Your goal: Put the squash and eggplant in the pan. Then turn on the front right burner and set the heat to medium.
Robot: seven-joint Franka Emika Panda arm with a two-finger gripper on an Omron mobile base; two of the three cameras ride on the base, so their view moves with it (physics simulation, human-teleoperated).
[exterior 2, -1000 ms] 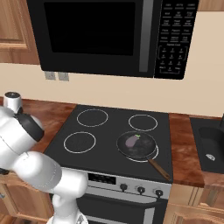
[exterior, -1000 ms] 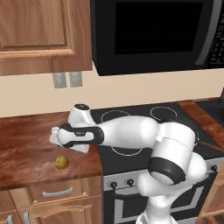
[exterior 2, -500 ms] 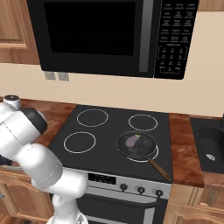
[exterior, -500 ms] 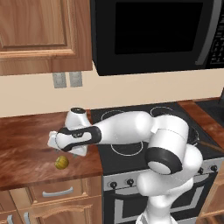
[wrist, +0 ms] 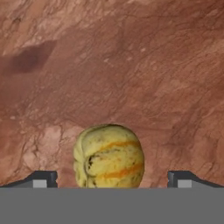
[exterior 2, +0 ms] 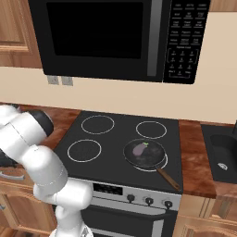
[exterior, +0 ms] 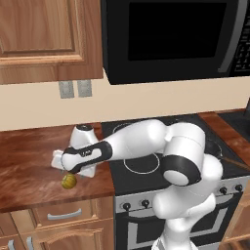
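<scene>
White robot arm's two-finger gripper (wrist: 112,183) poised low over reddish-brown stone counter (exterior: 29,166), jaws spread wide either side of small round yellow-olive squash (wrist: 109,156), not touching it. Squash on counter left of black glass cooktop (exterior 2: 115,139). Glossy purple eggplant (exterior 2: 140,148) lies inside round dark grey frying pan (exterior 2: 145,154) on front right burner (exterior 2: 163,163).

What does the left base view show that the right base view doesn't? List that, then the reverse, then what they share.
Left base view: the squash on the wooden counter, with the open gripper right above it. Right base view: the eggplant lying in the pan on the front right burner. Both: the black cooktop, the microwave, the wall outlets and the white arm.
</scene>
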